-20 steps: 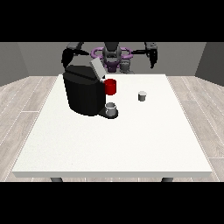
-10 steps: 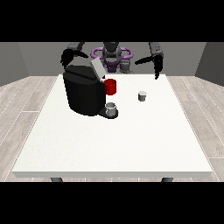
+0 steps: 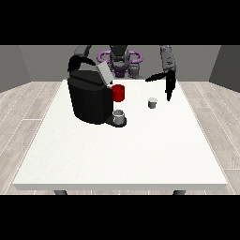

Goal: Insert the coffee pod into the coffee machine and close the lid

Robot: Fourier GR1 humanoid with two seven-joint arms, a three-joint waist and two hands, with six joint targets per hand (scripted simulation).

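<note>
The hand at the view's right has come down and nearer since 0.5 s ago: then it hung high by the robot's shoulder at the far edge, and now it reaches over the table, pointing down just right of the pod. Its fingers hang long and straight, with the thumb stuck out to the left, so the hand is wide and holds nothing. It appears to hover a little above and to the right of the pod, apart from it; whether a fingertip reaches the table cannot be told.

The pod, a small grey cup, stands upright on the table where it stood before, right of the machine and well apart from it.

The machine, a black block on the left part of the table, has not moved. Its grey lid is tilted up, open. A red part shows at its right side, and a grey cup sits on the tray at its near right foot.

The hand at the view's left stays raised behind the machine's far left corner; how its fingers lie cannot be told.
</note>
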